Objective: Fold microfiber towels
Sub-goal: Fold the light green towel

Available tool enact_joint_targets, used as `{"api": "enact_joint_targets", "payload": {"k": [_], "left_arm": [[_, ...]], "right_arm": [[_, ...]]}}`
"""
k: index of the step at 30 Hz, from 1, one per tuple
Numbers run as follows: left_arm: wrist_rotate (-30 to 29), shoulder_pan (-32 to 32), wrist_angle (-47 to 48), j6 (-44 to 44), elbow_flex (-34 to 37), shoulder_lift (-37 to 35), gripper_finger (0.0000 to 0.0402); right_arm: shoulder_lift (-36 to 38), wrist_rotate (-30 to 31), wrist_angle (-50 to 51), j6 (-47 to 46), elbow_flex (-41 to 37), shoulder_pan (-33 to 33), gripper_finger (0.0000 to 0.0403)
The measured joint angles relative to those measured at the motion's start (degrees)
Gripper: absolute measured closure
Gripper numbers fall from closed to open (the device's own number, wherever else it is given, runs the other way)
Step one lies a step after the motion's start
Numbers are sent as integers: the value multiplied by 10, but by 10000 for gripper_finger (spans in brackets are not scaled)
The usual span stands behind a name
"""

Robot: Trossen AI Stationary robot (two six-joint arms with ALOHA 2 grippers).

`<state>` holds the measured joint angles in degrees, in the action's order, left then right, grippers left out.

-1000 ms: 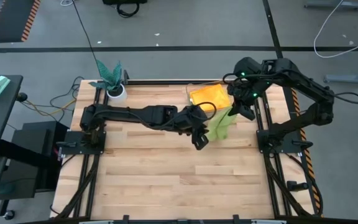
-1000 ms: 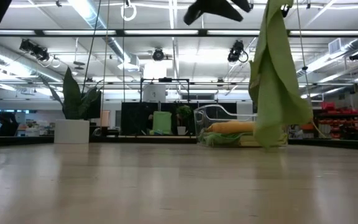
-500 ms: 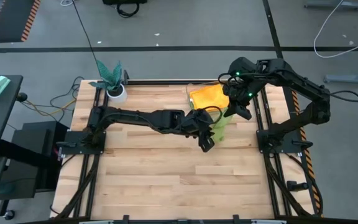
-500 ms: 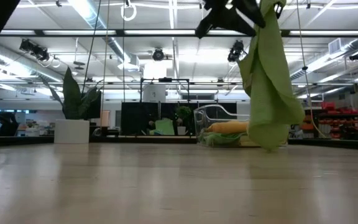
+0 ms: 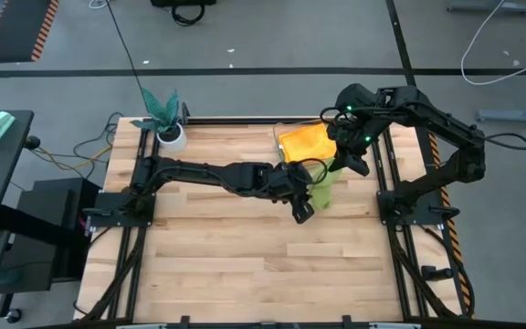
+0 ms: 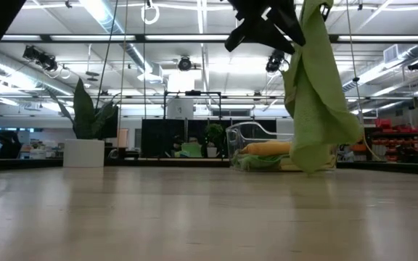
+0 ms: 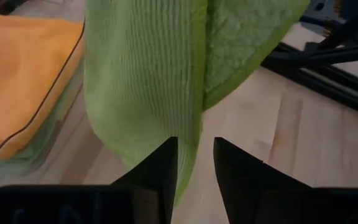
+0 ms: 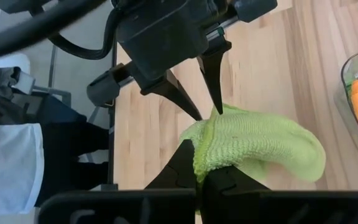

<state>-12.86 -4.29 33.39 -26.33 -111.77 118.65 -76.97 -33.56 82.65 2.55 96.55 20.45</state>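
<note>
The right hand (image 8: 199,177) is pressed together on the upper corner of a lime green towel (image 6: 314,101), which hangs free below it, well above the wooden worktop (image 5: 245,265), its lowest edge clear of the surface in the low view. The left hand (image 7: 196,163) sits at the hanging towel's side edge, fingers (image 8: 211,74) spread, with the cloth's edge lying in the gap between them; no pinch is evident. In the right wrist view the left hand's fingertips meet the towel where it bunches just beyond the right hand. The remaining towels (image 5: 307,140), orange on top with green beneath, lie stacked in a clear container (image 6: 242,138) at the far right of the worktop, just beside the hanging towel. A teal plant in a white pot (image 5: 166,119) stands at the far left corner
</note>
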Motion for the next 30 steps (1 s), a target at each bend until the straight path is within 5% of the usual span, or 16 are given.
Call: {"api": "enact_joint_targets", "payload": {"k": [30], "left_arm": [[-60, 6, 25, 0, 0, 24, 298]], "right_arm": [[0, -19, -22, -11, 0, 0, 403]]}}
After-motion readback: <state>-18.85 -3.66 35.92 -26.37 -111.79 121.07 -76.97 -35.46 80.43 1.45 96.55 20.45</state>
